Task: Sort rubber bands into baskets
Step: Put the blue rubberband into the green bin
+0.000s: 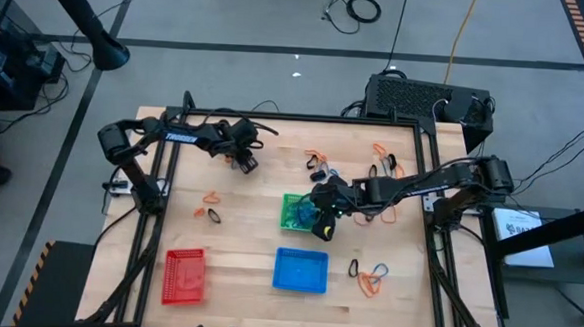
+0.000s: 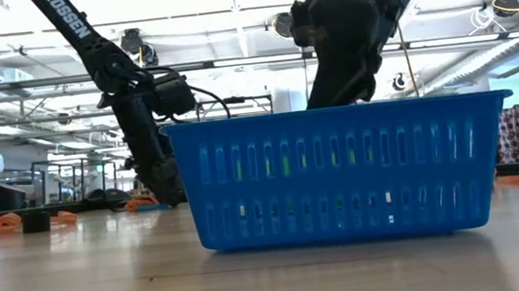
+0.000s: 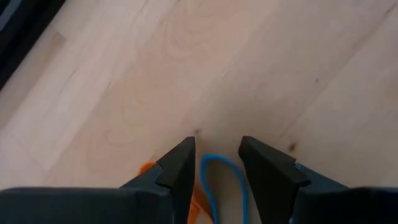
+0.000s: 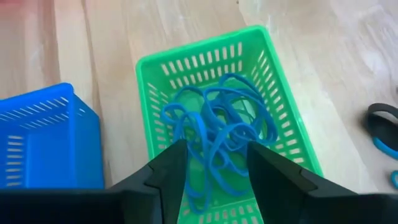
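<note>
My tool [image 4: 211,163] hangs with its fingers apart over the green basket [image 4: 283,93], which holds a tangle of blue rubber bands [image 4: 217,127]. The blue basket [image 4: 46,140] stands just beside it on the wooden tabletop [image 4: 106,37]. A black and a blue band [image 4: 382,127] lie farther off.

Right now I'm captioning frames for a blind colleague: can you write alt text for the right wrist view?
A green basket on a wooden table holds a tangle of blue rubber bands, with the open right gripper above it. A blue basket stands beside the green one.
</note>
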### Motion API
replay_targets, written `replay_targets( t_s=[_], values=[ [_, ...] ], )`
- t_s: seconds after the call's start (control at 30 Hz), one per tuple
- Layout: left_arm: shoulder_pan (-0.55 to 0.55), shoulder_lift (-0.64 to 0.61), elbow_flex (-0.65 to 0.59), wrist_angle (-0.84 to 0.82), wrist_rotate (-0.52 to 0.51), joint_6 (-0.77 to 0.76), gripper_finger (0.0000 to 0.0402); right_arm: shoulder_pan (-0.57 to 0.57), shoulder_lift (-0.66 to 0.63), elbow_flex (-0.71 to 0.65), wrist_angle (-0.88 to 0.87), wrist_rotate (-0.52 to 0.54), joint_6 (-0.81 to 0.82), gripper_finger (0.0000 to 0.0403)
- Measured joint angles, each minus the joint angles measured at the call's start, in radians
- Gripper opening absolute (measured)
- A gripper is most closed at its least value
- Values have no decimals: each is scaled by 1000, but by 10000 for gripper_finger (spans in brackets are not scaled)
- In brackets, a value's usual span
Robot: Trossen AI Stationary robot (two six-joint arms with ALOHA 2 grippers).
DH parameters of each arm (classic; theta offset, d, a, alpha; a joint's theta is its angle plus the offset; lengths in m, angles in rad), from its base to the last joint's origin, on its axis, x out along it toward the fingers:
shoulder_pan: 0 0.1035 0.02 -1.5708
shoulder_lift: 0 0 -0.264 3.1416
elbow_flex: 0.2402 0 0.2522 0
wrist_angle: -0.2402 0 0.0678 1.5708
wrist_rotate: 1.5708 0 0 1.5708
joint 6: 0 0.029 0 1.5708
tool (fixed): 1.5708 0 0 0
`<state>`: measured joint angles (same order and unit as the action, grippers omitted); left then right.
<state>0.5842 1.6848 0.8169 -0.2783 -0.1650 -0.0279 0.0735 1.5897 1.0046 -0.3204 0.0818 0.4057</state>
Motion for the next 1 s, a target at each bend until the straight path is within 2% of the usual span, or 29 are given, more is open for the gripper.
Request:
replay_targets(
  t_s=[0.4,0.57,0.73,1.0],
  values=[
    [2,-10,0,-27,-17,8,144,6,-3,0,2,1,-2,160],
    [33,-98,-3,-56,83,16,144,9,-3,0,1,1,1,160],
    [51,-179,-8,-84,95,-12,144,21,-3,0,2,2,1,160],
    [60,-126,-26,-76,91,-15,144,49,-3,0,2,48,2,160]
  ],
)
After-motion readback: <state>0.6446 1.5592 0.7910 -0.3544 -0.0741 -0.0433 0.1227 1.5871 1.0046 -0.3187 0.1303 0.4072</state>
